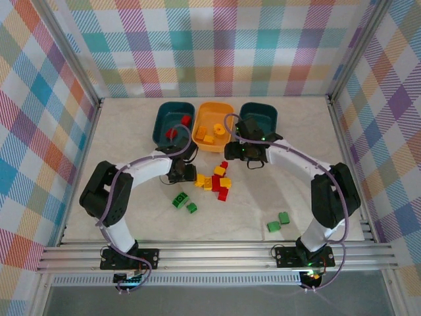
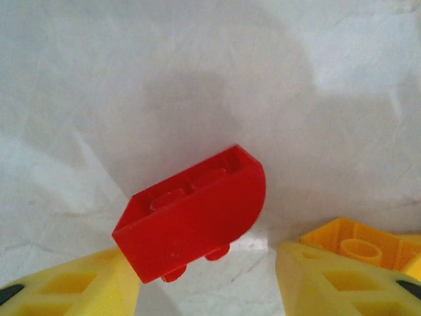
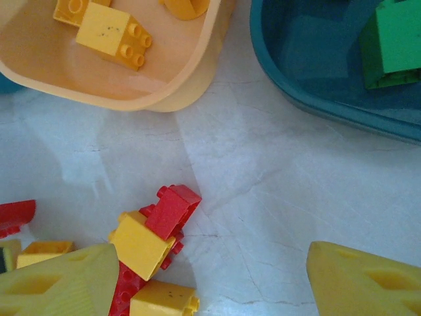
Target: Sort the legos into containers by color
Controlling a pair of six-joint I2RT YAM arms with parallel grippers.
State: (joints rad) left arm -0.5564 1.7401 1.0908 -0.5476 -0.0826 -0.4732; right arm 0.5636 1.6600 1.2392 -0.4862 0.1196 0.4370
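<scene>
A red lego with one rounded end [image 2: 191,217] lies on the white table between and just ahead of my left gripper's [image 2: 207,293] open yellow fingers, close to the left one. That left gripper [image 1: 182,172] is low beside the mixed pile of red and yellow legos [image 1: 214,182]. My right gripper [image 1: 253,157] hovers open in front of the tubs, and its fingers [image 3: 59,283] straddle bare table beside the pile [image 3: 154,237]. At the back stand a teal tub with red legos [image 1: 163,124], an orange tub with yellow legos [image 3: 191,72] and a teal tub [image 3: 309,85] with a green lego [image 3: 395,39].
Two green legos [image 1: 181,199] lie in front of the pile, and two more green ones [image 1: 279,222] lie near the right arm's base. A yellow brick [image 2: 358,245] sits by my left gripper's right finger. Metal posts and checkered walls enclose the table.
</scene>
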